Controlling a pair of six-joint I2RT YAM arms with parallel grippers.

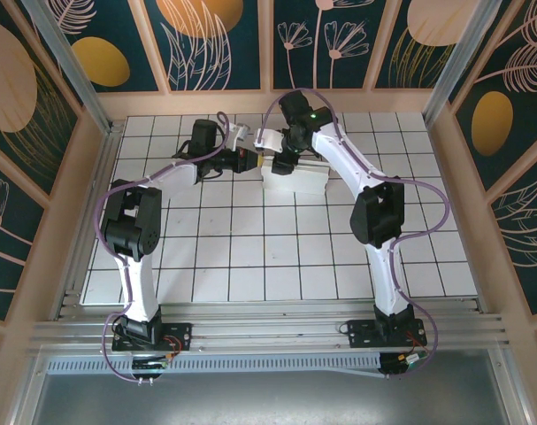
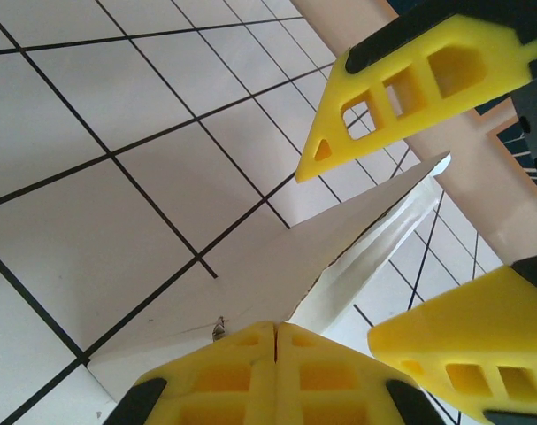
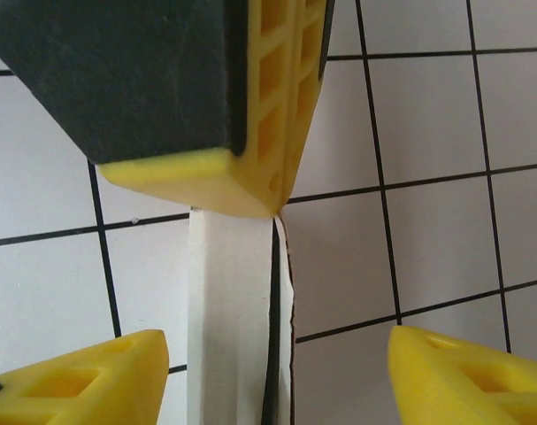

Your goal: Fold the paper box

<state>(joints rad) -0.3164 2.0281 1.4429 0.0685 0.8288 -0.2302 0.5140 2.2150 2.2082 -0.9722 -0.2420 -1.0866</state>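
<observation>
The white paper box (image 1: 301,181) lies on the gridded table toward the back, just right of centre. At its left end my left gripper (image 1: 248,160) is shut on a thin raised flap. In the left wrist view the flap (image 2: 339,243) runs up from between my closed yellow left gripper (image 2: 275,328). My right gripper (image 1: 281,162) hangs over the same end, open. In the right wrist view the right gripper (image 3: 277,350) straddles the flap's edge (image 3: 228,310) without touching it. The left gripper's closed fingers (image 3: 268,106) pinch the flap's far end.
The white gridded tabletop (image 1: 250,257) is fenced by a low wooden rim (image 1: 268,104) close behind the box. That rim (image 2: 454,177) appears just beyond the flap in the left wrist view. Both arm bases sit at the near edge.
</observation>
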